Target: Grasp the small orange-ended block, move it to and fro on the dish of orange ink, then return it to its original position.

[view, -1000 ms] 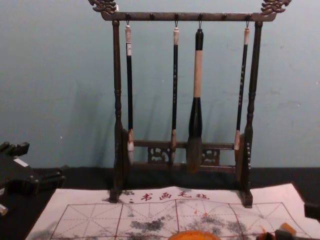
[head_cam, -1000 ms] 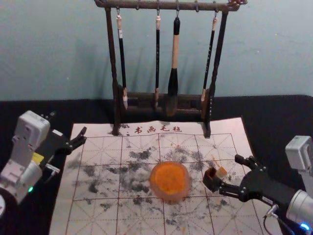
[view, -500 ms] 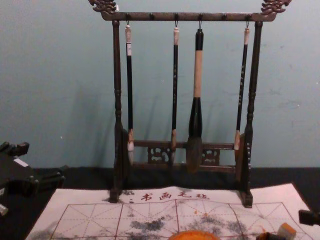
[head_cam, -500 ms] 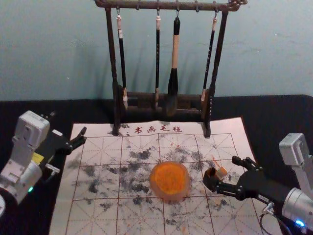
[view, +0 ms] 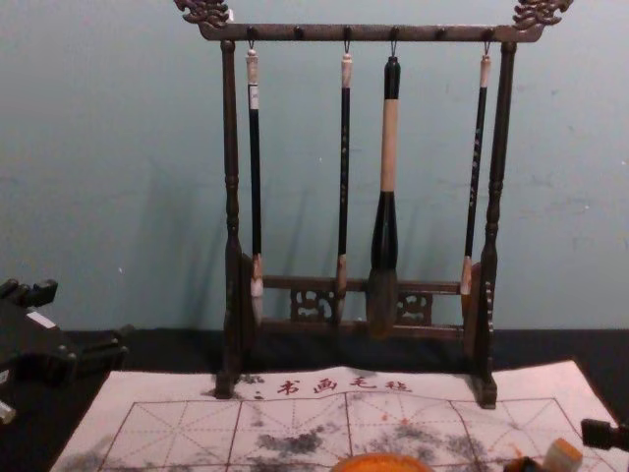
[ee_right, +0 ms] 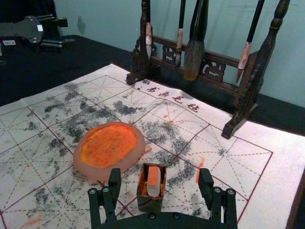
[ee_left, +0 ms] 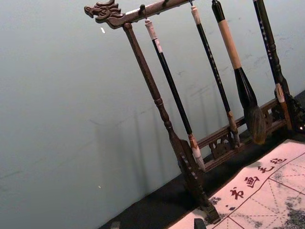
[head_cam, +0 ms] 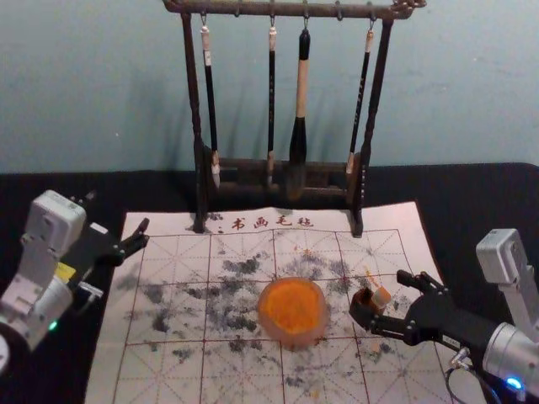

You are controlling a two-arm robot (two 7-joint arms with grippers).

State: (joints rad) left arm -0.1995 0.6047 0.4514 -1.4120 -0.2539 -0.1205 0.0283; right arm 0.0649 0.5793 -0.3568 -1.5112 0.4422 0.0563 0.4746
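The right gripper gaped around the small block at the holder's mouth, the open left gripper idled beside the sheet, and that light, stiff-looking piece wanted its pale sides pinched!

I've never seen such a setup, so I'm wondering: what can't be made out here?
- Floor of the small dark square box: hidden in right wrist view by its walls and the orange-ended block.
- Near part of the round pink dish of orange ink: cut off by chest view's bottom edge.
- Lettering on the rightmost black-handled brush: too small in chest view.
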